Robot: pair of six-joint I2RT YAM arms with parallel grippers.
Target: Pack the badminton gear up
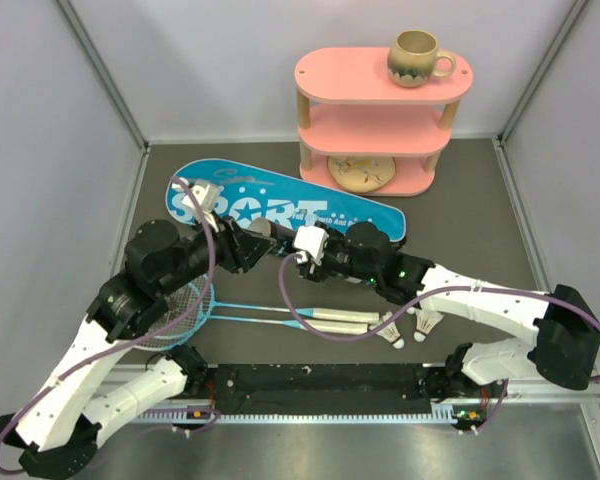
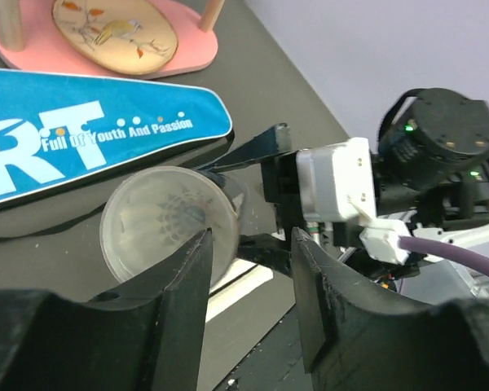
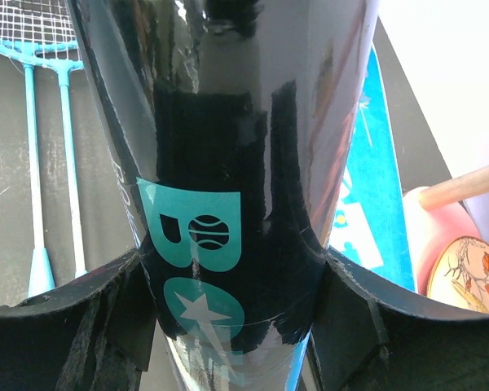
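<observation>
The right gripper [image 3: 232, 281] is clamping the black tube [image 3: 228, 122] firmly between both fingers. It is holding the tube up off the table [image 1: 480, 200], over the middle, at the near edge of the blue cover [image 1: 280, 200]. That cover is lying flat across the far half, running from the left side past the centre, "SPORT" side up.

The left gripper [image 2: 248, 244] is hovering right at the tube's round end. Its fingers are spread with nothing between them, and one is sitting just beside the rim. I cannot tell whether it is touching. A pale, feathery shape is showing inside that end.

The two rackets [image 1: 250, 312] are lying side by side towards the near edge. Their heads are tucked under the left arm and their white handles are pointing right. Two shuttlecocks [image 1: 390, 335] are resting just past the handles.

At the far edge the pink shelf [image 1: 380, 110] is standing with the mug [image 1: 420, 55] on top.
</observation>
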